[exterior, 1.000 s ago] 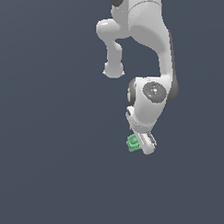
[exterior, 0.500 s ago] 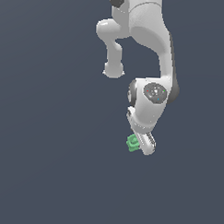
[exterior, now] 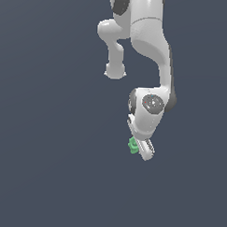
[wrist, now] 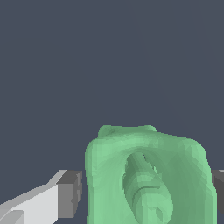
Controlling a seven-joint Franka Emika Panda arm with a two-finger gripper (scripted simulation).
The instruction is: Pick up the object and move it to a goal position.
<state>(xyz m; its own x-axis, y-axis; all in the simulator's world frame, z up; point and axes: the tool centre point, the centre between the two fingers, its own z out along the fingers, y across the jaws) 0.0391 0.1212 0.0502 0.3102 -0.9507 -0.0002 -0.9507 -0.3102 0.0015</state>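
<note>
Gripper (exterior: 142,150) open around the green object (wrist: 148,179); wrist view alone shows its central boss and both pads (wrist: 70,194).

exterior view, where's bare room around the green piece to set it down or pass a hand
Bare grey floor lies open toward the exterior view's left of the green piece and below it, and also to the right of the arm. It is crowded only at the pincer, where fingers flank the piece.

Matt green object (wrist: 148,175), glossy white hand (exterior: 143,149)
</note>
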